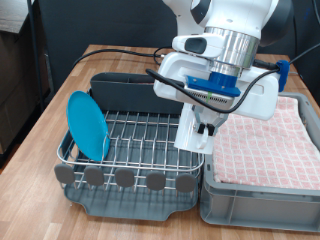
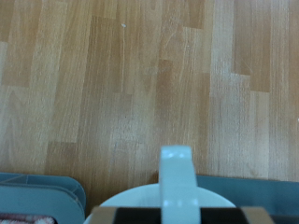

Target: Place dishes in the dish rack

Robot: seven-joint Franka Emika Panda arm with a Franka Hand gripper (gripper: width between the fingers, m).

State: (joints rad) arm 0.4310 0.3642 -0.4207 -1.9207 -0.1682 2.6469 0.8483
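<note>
The dish rack (image 1: 135, 140) is a silver wire grid in a dark grey tray with round grey knobs along its front. The bright-blue plate (image 1: 87, 125) stands on edge in the rack at the exterior view's left. My gripper (image 1: 204, 122) hangs over the rack's right edge and is shut on the white mug (image 1: 194, 130), holding it just above the wires. In the wrist view the mug's white rim (image 2: 140, 194) and its handle (image 2: 175, 173) show at the frame's edge over wooden table. The wooden spoon is not in view.
A grey crate lined with pink checkered cloth (image 1: 265, 140) stands against the rack at the exterior view's right. The tall grey caddy (image 1: 125, 88) sits at the rack's back. The wooden table (image 2: 140, 84) extends beyond. Cables hang from the arm.
</note>
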